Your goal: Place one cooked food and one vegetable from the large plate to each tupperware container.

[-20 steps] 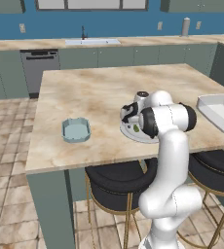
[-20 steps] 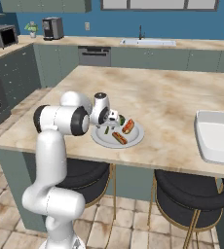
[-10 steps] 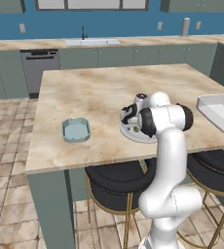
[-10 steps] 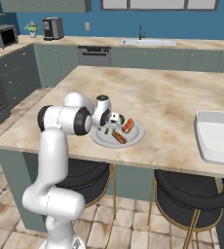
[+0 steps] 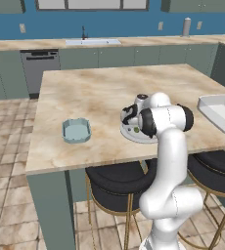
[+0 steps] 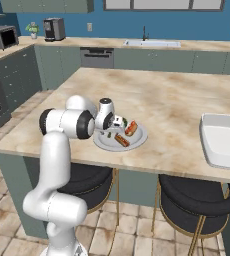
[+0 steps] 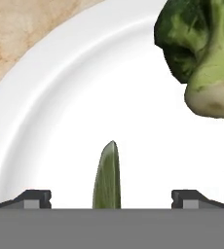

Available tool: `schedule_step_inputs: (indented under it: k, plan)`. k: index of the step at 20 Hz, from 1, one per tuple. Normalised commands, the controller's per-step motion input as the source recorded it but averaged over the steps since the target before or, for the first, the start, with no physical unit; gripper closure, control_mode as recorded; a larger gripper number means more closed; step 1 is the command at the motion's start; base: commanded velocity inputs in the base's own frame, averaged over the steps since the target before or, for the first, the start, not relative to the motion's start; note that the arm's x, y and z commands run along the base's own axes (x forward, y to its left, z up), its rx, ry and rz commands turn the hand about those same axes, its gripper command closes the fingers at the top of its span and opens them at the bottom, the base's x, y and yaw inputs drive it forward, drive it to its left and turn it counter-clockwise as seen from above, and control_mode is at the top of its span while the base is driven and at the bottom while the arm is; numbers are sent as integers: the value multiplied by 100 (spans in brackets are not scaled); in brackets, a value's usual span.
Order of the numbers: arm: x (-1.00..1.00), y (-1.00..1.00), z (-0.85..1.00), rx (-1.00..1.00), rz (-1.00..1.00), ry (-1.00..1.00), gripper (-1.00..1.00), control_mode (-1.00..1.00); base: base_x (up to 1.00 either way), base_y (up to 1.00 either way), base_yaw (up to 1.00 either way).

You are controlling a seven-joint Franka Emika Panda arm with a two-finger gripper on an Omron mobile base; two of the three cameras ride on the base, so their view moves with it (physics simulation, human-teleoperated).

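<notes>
My claw (image 7: 111, 197) hangs low over the large plate (image 6: 137, 141), jaws spread wide, nothing gripped. Between the tips lies a slim green veg piece (image 7: 107, 177), pointed end up in hand view; broccoli (image 7: 204, 58) sits on the plate toward that view's upper right. Plate's near the island's front edge w/ two reddish cooked bits (image 6: 127, 132) on it. Small teal tub (image 5: 76, 131) is well apart to the left, white tub (image 6: 223, 140) far right of counter

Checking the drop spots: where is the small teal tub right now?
In the left base view, the small teal tub sits on the island counter near its front edge, left of the large plate and apart from it.
</notes>
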Motion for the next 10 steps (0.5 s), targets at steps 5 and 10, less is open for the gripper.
schedule_step_inputs:
  k: [5, 10]
  plan:
    - [0, 0, -16, 1, 0, 0, 100, -100, 0, 0, 0]
    - [0, 0, -12, 1, 0, 3, 100, -100, 0, 0, 0]
